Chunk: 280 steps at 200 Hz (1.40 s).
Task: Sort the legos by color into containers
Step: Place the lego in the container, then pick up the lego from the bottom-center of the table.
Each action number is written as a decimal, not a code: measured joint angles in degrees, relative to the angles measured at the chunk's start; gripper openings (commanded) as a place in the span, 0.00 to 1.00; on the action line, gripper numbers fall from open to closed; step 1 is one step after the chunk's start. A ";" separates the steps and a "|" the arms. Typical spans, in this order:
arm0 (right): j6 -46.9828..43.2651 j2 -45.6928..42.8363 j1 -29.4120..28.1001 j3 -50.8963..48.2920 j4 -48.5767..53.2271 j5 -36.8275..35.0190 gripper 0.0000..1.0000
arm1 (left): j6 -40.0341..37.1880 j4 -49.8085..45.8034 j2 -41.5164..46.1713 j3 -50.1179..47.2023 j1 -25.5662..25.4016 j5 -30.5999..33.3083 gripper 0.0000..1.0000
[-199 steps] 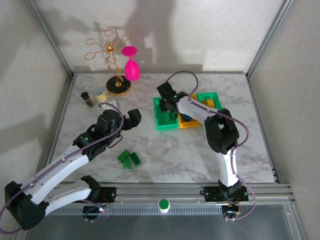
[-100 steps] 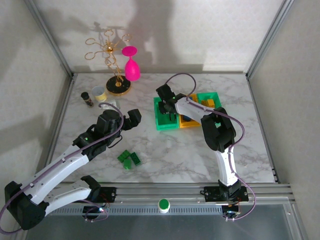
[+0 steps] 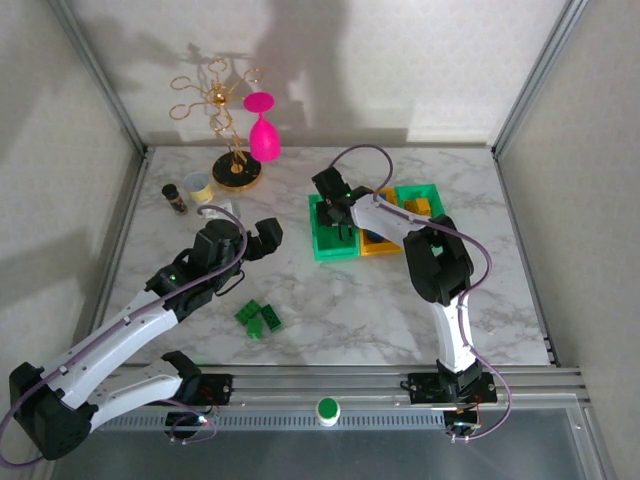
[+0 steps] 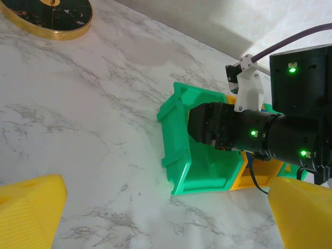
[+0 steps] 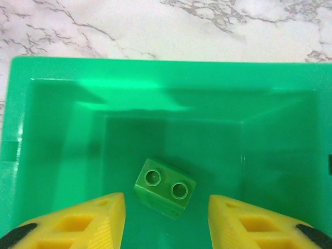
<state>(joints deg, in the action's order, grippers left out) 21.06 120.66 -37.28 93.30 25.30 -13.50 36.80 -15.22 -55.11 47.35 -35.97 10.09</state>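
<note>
My right gripper (image 5: 166,224) hangs open over the left green container (image 5: 57,129), its yellow fingers (image 5: 78,220) apart. A green two-stud lego (image 5: 166,193) lies loose on the container's floor between and below them, touching neither. In the top view the right gripper (image 3: 335,205) is above that container (image 3: 322,245), with the yellow-orange container (image 3: 383,246) and another green container (image 3: 432,192) to its right. Several green legos (image 3: 258,318) lie on the marble in front of my left arm. My left gripper (image 3: 252,238) is open and holds nothing, pointing at the green container (image 4: 179,129).
A gold stand (image 3: 232,140) with a pink glass (image 3: 262,130) stands at the back left, with a small clear cup (image 3: 198,186) and a dark jar (image 3: 175,198) beside it. Metal frame posts border both sides. The right arm's dark body (image 4: 259,135) reaches over the containers.
The right gripper has shifted slightly left and nearer over the left green container. The left arm and the legos on the table have not moved.
</note>
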 measured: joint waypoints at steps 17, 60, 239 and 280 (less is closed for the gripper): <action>-0.07 -1.14 0.02 0.00 0.22 0.02 0.48 | 0.00 0.00 0.00 0.00 0.00 0.02 1.00; -0.02 -6.19 -0.11 0.00 0.70 0.59 0.51 | 0.02 -0.28 1.01 0.00 0.00 0.44 0.99; 1.73 -21.90 -30.82 -25.57 -6.29 7.54 0.68 | 4.83 -19.43 17.88 -1.97 0.00 6.36 1.00; 4.11 -19.43 -35.08 -25.97 -7.23 7.08 0.69 | 5.70 -21.57 18.36 -2.47 0.00 7.56 1.00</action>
<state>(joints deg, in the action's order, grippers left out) 25.17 101.23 -72.36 67.33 18.06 -6.42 42.50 -36.80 -36.75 44.88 -35.97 17.65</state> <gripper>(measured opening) 0.691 0.996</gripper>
